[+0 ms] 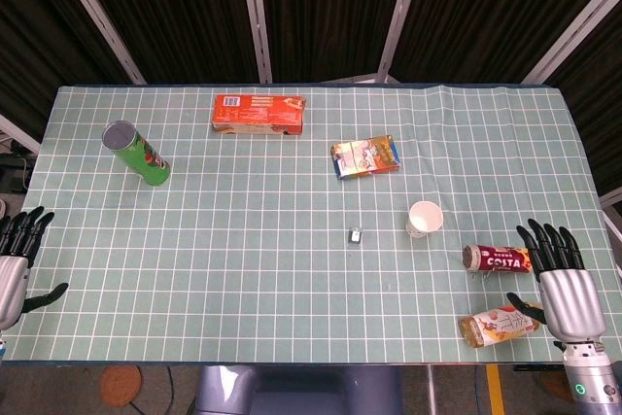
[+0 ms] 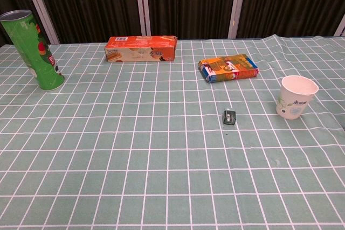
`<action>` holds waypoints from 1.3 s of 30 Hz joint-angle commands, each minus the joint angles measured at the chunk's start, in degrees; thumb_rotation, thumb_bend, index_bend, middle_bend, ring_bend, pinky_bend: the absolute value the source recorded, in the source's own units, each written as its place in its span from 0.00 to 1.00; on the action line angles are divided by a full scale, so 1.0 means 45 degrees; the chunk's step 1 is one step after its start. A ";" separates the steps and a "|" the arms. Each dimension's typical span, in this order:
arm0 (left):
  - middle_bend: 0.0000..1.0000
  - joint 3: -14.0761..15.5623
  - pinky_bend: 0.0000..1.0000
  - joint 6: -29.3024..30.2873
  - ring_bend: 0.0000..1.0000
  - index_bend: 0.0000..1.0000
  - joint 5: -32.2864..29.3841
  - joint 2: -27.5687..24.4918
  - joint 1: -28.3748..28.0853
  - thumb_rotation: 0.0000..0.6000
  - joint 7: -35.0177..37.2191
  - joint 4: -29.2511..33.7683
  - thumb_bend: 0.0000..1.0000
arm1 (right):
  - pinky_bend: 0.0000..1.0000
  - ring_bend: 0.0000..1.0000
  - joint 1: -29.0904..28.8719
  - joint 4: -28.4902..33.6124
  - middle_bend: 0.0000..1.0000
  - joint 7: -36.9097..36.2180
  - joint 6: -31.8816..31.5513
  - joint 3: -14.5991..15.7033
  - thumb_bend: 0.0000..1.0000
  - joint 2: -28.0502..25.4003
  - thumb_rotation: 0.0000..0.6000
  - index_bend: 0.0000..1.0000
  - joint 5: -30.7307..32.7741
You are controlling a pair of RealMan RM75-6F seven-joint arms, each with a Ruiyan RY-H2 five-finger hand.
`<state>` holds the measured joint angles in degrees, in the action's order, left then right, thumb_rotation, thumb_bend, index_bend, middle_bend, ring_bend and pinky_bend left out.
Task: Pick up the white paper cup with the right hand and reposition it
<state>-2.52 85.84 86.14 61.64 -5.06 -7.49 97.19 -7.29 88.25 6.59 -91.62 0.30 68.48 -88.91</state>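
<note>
1. Basically nothing done yet as far as I can tell. The white paper cup with a printed pattern (image 1: 424,219) is standing upright, mouth up, on the green checked tablecloth (image 1: 243,269), right-of-centre, with nothing touching it.
2. The right hand (image 1: 562,284) is sitting at the near right edge of the table, fingers spread and pointing away from the robot, holding nothing. It's well apart from the cup, so the whole job (reach, grasp, lift, set down somewhere else) is still ahead.
3. The left hand (image 1: 14,258) is at the far left edge, also spread and empty. It's only partly in frame, and the chest view shows neither hand.
4. Stuff to watch on the way: a brown COSTA bottle lying on its side (image 1: 496,259) sits between the right hand and the cup, and an orange-and-white drink bottle lying on its side (image 1: 498,326) is just beside the hand's thumb. My guess is the hand needs to go up and over those.
5. A small dark metal clip-like object (image 2: 230,117) lies to the cup's left, and I can't tell what it is. The colourful flat snack packet (image 2: 228,68) is further back, not really in the way.
</note>
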 commanded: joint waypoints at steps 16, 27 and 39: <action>0.00 -0.0110 0.00 -0.0108 0.00 0.00 -0.0347 0.0113 -0.0022 1.00 -0.0073 -0.0256 0.00 | 0.00 0.00 -0.2505 -0.1309 0.00 0.5718 0.3414 -0.0147 0.00 0.1686 1.00 0.00 -0.2268; 0.00 -0.0242 0.00 -0.0388 0.00 0.00 -0.0930 0.0381 -0.0108 1.00 -0.0534 -0.0503 0.00 | 0.00 0.00 -0.4544 -0.2593 0.00 1.1216 0.7157 -0.1048 0.00 0.3751 1.00 0.00 -0.1275; 0.00 -0.0313 0.00 -0.0525 0.00 0.00 -0.1120 0.0440 -0.0189 1.00 -0.0564 -0.0603 0.00 | 0.00 0.00 -0.5427 -0.4255 0.00 1.3937 0.8242 -0.1821 0.00 0.5150 1.00 0.00 0.0350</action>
<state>-3.92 83.48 81.10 63.63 -5.91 -10.03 94.48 -30.99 70.52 67.61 -55.41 -7.17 90.60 -88.86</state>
